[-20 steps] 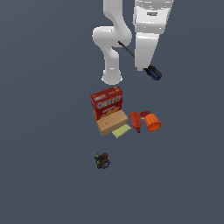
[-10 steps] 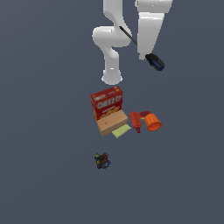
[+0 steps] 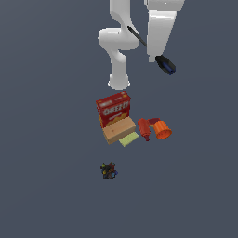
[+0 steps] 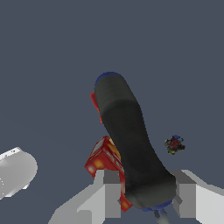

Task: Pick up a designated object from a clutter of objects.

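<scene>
You are looking at the screwdriver (image 3: 158, 53) hanging high in the air, clamped between the jaws of the gripper (image 4: 144, 192), which are closing narrowly on its black handle; in the wrist view the handle (image 4: 127, 140) is filling the gap between the two grey fingers (image 4: 107, 192) and reaching out past them, ending in a blue tip. In the exterior view the thin dark shaft is slanting up toward the exterior view's left, and the black and blue handle end is sticking out below the white arm (image 3: 160, 28).

Well below the jaws, the rest of the objects are lying on the dark grey tabletop (image 3: 46, 139). The red cracker box (image 3: 113, 109) is standing upright, with the tan wooden block (image 3: 119, 131) touching its front and the yellow-green flat pad (image 3: 129, 139) lying just beside the block. On the exterior view's right of the block, the red bottle (image 3: 144, 128) is lying on its side next to the orange cup (image 3: 162, 129), which is tipped over as well. The small dark multicoloured lump (image 3: 109, 170) is sitting well apart from this group, farther from the arm's base.
</scene>
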`<state>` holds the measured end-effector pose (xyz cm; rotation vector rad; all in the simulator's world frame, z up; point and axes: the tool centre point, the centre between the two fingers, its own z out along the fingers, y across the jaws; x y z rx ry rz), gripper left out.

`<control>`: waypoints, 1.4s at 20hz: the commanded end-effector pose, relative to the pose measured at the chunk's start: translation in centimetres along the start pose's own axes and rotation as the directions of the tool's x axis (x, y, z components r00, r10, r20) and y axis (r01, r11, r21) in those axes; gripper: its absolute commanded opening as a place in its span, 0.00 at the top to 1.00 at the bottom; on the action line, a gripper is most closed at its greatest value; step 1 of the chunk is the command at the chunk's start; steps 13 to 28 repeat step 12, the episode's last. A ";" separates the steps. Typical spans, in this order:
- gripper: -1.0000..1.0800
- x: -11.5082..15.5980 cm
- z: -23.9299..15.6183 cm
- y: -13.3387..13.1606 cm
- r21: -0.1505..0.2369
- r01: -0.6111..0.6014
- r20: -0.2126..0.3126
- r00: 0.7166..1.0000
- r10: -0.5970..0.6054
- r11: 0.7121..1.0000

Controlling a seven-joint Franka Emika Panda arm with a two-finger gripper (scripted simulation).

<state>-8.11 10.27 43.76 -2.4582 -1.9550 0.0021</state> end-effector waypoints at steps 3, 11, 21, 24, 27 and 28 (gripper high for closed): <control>1.00 0.4 -1.1 0.3 -0.001 0.000 0.000 1.000 0.000 1.000; 1.00 1.0 -2.5 0.8 -0.001 0.000 0.000 1.000 0.000 1.000; 1.00 1.0 -2.5 0.8 -0.001 0.000 0.000 1.000 0.000 1.000; 1.00 1.0 -2.5 0.8 -0.001 0.000 0.000 1.000 0.000 1.000; 1.00 1.0 -2.5 0.8 -0.001 0.000 0.000 1.000 0.000 1.000; 1.00 1.0 -2.5 0.8 -0.001 0.000 0.000 1.000 0.000 1.000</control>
